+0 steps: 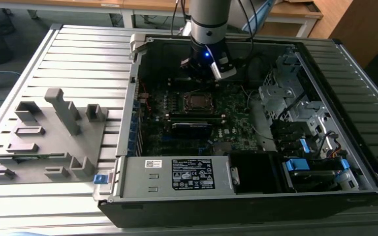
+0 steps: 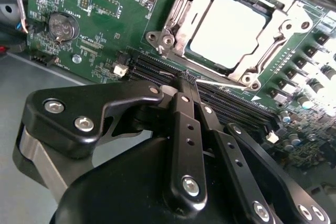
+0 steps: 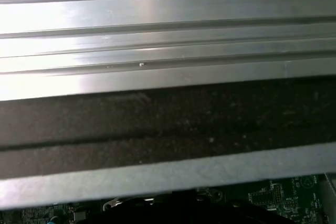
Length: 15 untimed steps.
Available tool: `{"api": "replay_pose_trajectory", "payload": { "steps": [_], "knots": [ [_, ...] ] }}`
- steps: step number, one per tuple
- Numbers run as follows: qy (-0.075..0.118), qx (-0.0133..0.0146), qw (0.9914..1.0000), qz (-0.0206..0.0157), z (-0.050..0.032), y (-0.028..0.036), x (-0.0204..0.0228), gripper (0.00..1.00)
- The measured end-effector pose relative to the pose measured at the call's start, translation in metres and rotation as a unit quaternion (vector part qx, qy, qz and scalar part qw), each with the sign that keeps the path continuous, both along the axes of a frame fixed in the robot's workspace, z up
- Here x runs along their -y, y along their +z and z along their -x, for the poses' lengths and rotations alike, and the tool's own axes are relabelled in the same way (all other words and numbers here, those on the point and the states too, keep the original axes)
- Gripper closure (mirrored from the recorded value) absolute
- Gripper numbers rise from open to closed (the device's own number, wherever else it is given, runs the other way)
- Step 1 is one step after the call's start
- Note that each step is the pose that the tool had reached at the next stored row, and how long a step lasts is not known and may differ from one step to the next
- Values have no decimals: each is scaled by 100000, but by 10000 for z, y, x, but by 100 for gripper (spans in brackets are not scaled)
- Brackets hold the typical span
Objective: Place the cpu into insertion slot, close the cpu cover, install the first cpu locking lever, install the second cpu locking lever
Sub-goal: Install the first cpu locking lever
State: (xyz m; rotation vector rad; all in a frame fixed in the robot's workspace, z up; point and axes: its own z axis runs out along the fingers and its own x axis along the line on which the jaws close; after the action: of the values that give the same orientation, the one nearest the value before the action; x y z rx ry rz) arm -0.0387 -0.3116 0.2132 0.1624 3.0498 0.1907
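Observation:
The cpu (image 2: 227, 26) lies flat in the insertion slot (image 1: 196, 101) on the green motherboard, its silver-grey top showing. The cpu cover (image 2: 177, 10), a silver frame, lies down around the chip. A thin metal lever (image 2: 270, 51) runs along one side of the socket. My gripper (image 2: 185, 80) hangs just off that socket, over the long black memory slots (image 2: 149, 69), and its black fingers (image 2: 189, 129) are pressed together with nothing between them. In the exterior view the gripper (image 1: 201, 74) hovers inside the open computer case, just behind the socket.
A grey fixture block (image 1: 45, 137) with upright holders stands on the ribbed table at the exterior view's left. Inside the case are the power supply box (image 1: 175, 174) in front and drive bays with blue tabs (image 1: 300, 162). A coin battery (image 2: 59, 26) sits on the board.

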Motion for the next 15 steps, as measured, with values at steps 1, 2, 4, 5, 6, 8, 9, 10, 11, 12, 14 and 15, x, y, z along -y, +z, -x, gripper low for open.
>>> {"api": "replay_pose_trajectory", "payload": {
  "steps": [1, 2, 4, 5, 6, 8, 9, 10, 11, 12, 14, 15],
  "knots": [
    [-333, 7, 99999, -7, 1, -1, -1, 89],
    [-550, 5, 99998, -12, 4, -1, -2, 89],
    [-861, 2, 99996, -1, 11, -1, -4, 89],
    [-988, 2, 99995, -3, 15, -1, -5, 89],
    [-1109, 4, 99994, -3, 18, -2, -6, 89],
    [-1375, 6, 99991, -8, 20, -3, -8, 89],
    [-1528, 2, 99988, 0, 20, -4, -8, 89],
    [-1731, 3, 99985, -3, 20, -7, -8, 89],
    [-2032, 4, 99979, -7, 21, -9, -8, 89],
    [-2425, 4, 99971, -4, 21, -12, -8, 89],
    [-3220, 0, 99948, -2, 21, -16, -9, 89],
    [-3536, 4, 99937, -11, 21, -18, -11, 89]
  ]
}}
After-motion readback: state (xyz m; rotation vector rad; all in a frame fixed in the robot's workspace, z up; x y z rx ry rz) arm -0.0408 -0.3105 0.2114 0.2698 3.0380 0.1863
